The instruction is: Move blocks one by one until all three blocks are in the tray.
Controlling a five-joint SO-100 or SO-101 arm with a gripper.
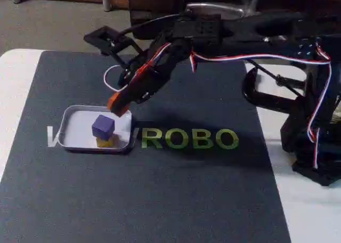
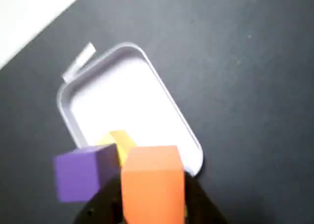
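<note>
**Blocks: two in the tray, orange one in the jaws**

Blocks first: the purple block [image 1: 103, 127] sits on top of the yellow block [image 1: 106, 142], and both are inside the tray [image 1: 74, 143], toward its right end in the fixed view. The wrist view shows the same stack, purple [image 2: 83, 174] over yellow [image 2: 119, 140], right at the near rim of the tray [image 2: 162, 84].

The orange block [image 2: 153, 184] is up close to the wrist camera, clamped in the jaws of the gripper [image 2: 147, 204], with black fingers showing on either side of it. In the fixed view the gripper [image 1: 120, 105] hangs just above the tray's right corner, and I can see the orange block at the tips of the black fingers there.

The tray sits on a dark mat [image 1: 176, 200] printed with green "ROBO" lettering [image 1: 189, 139], plus a pale letter stroke poking out left of the tray. The mat lies on a white surface [image 1: 13, 94].
</note>
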